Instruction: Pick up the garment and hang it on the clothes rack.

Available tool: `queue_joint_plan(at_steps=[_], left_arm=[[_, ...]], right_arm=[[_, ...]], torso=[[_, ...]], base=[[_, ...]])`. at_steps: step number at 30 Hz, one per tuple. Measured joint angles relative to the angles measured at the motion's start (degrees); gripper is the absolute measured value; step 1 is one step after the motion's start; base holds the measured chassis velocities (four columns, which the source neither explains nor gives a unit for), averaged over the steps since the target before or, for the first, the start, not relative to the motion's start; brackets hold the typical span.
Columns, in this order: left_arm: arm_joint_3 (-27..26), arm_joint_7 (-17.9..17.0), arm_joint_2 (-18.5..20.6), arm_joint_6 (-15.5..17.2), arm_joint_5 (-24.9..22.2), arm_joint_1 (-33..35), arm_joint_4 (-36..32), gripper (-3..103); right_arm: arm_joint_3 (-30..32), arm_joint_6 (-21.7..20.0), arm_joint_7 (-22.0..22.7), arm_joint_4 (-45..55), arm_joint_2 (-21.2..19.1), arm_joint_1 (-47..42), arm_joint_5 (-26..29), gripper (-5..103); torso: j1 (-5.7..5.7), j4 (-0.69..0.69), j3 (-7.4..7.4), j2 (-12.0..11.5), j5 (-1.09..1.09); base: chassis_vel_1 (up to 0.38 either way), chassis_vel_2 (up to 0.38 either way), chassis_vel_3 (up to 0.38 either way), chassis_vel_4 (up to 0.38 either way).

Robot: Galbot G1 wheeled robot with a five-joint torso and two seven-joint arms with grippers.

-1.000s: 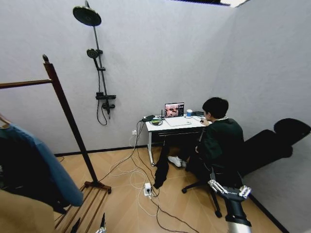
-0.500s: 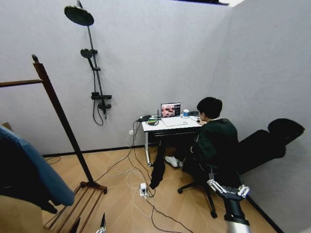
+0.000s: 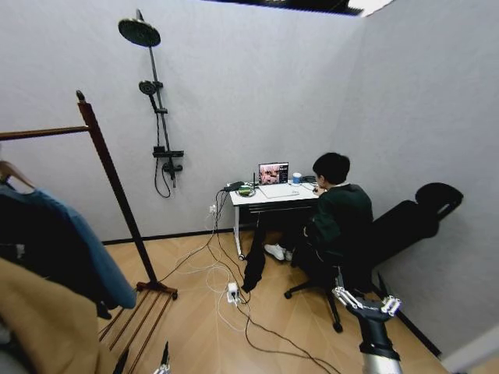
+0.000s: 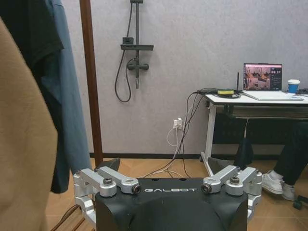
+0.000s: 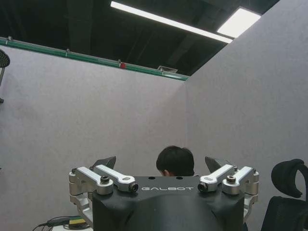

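Grey walls close in a small room with a light wood floor (image 3: 195,327) strewn with cables. At the left of the head view stands the clothes rack (image 3: 109,175), its dark reddish-brown upright topped by a knob and its horizontal bar running off the left edge, with the slatted base low on the floor. The garment (image 3: 74,245), a teal-blue top, already hangs from that bar on a light wooden hanger (image 3: 9,171), draped beside a black jacket (image 3: 31,234) and behind a tan coat (image 3: 47,327) that fills the lower left corner. In the left wrist view the same teal sleeve hangs just beside the rack's upright, with the tan coat in front. The left gripper (image 4: 170,169) is low and holds nothing, its jaws spread wide, pointing toward the wall and the desk. The right gripper (image 5: 163,166) is raised at the robot's right, also spread wide and empty. A black shower stand (image 3: 156,117) is mounted on the far wall. A person sits in a chair at a white desk (image 3: 269,199) carrying an open laptop (image 3: 274,173).
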Motion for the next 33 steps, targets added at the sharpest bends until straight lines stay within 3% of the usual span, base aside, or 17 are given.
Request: queue_joint_plan(at_steps=[23, 26, 27, 32, 33], left_arm=[[0.0, 0.0, 0.0, 0.0, 0.0, 0.0, 0.0, 100], [0.0, 0.0, 0.0, 0.0, 0.0, 0.0, 0.0, 100], [0.0, 0.0, 0.0, 0.0, 0.0, 0.0, 0.0, 100], [0.0, 0.0, 0.0, 0.0, 0.0, 0.0, 0.0, 100], [0.0, 0.0, 0.0, 0.0, 0.0, 0.0, 0.0, 100]], right_arm=[[0.0, -0.4, 0.1, -0.4, -0.3, 0.9, 0.1, 100], [0.0, -0.4, 0.1, -0.3, -0.4, 1.0, 0.1, 100], [0.0, -0.4, 0.1, -0.3, -0.4, 1.0, 0.1, 100], [0.0, -0.5, 0.1, -0.2, -0.4, 1.1, 0.1, 100], [0.0, -0.5, 0.1, -0.3, -0.4, 1.2, 0.1, 100]], torso=[[-0.02, -0.02, -0.01, 0.0, -0.05], [0.03, 0.00, 0.02, 0.0, 0.03], [-0.01, -0.01, -0.01, 0.0, -0.07], [0.02, 0.00, 0.01, 0.0, 0.03], [0.00, 0.00, -0.01, 0.0, -0.08]], base=[[0.356, -0.345, -0.350, 0.348], [0.379, -0.352, -0.338, 0.348], [0.367, -0.319, -0.320, 0.356], [0.365, -0.341, -0.378, 0.359], [0.356, -0.358, -0.341, 0.359]])
